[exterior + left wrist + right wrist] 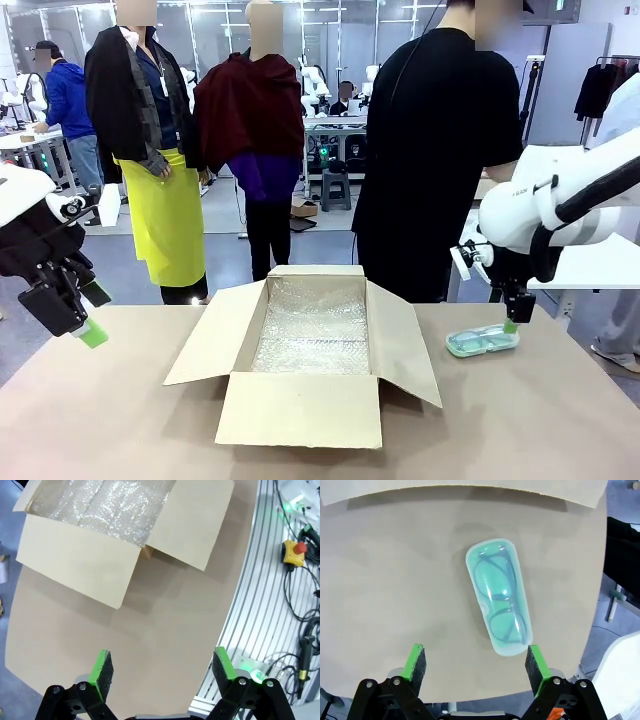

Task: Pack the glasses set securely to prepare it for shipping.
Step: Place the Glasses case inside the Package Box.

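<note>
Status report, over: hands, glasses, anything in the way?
Both hands open, empty. Right hand over mint glasses case on table, right of box. Left hand hovers left. Box open, bubble wrap inside.

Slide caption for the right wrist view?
Open right gripper poised over glasses in a translucent mint-green case, lying on the brown table.

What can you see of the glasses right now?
The glasses sit inside a translucent, rounded mint-green case, with the frame and both lenses showing through. The case lies flat on the brown table, on the robot's right of the open cardboard box and apart from it. The right pincer stands open just over one end; whether it touches, I cannot tell.
</note>
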